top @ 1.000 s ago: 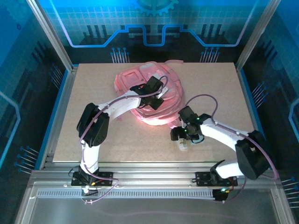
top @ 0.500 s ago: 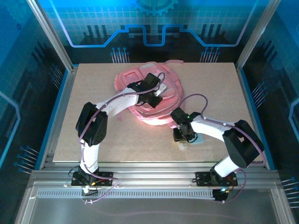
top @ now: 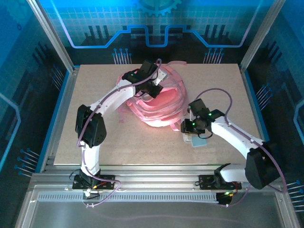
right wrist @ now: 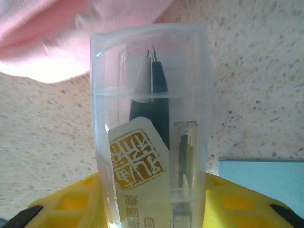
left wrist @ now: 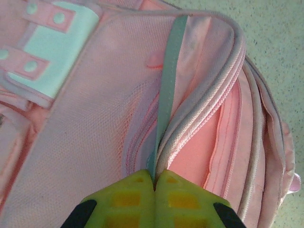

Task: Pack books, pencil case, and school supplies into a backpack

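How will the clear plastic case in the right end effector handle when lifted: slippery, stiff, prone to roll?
The clear plastic case looks smooth and glossy, so it may slip between the yellow fingers of the right end effector. Its walls hold their shape under the grip: probably stiff and light. Rounded sides suggest it could roll if dropped.

The light-blue pad [right wrist: 270,176] is cut off by the right edge.
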Tool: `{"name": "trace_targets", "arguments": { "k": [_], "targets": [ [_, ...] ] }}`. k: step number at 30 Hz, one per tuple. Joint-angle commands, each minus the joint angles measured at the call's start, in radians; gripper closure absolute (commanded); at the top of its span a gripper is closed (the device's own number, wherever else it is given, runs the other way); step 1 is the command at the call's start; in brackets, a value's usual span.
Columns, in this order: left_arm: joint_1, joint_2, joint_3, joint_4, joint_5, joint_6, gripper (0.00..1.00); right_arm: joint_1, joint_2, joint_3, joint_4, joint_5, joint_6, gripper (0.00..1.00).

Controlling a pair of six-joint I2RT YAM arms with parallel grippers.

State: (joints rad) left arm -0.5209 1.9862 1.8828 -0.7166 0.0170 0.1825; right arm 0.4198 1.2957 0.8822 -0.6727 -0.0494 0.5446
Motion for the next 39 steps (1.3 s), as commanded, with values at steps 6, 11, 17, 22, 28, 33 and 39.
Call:
{"name": "trace_targets", "arguments": {
  "k": [6,11,17,22,28,33,39],
  "targets": [
    [0.015,0.016,0.088,0.018,0.073,-0.061,1.0,-0.061,-0.027,0.147,0.044,-0.133,-0.006,0.66],
    [0.013,0.011,0.066,0.049,0.108,-0.096,1.0,-0.069,0.096,0.261,0.215,-0.174,0.097,0.64],
    [0.014,-0.008,0.018,0.091,0.127,-0.137,1.0,-0.107,0.308,0.364,0.369,-0.212,0.285,0.67],
    [0.013,-0.044,-0.042,0.133,0.134,-0.158,1.0,-0.089,0.414,0.42,0.467,-0.232,0.406,0.64],
    [0.012,-0.054,-0.051,0.142,0.159,-0.18,1.0,-0.066,0.515,0.497,0.537,-0.314,0.505,0.37],
    [0.009,-0.053,-0.034,0.152,0.163,-0.196,1.0,-0.034,0.56,0.52,0.558,-0.324,0.539,0.35],
    [0.01,-0.071,-0.012,0.163,0.139,-0.196,1.0,-0.042,0.541,0.441,0.636,-0.334,0.586,0.31]
  ]
}}
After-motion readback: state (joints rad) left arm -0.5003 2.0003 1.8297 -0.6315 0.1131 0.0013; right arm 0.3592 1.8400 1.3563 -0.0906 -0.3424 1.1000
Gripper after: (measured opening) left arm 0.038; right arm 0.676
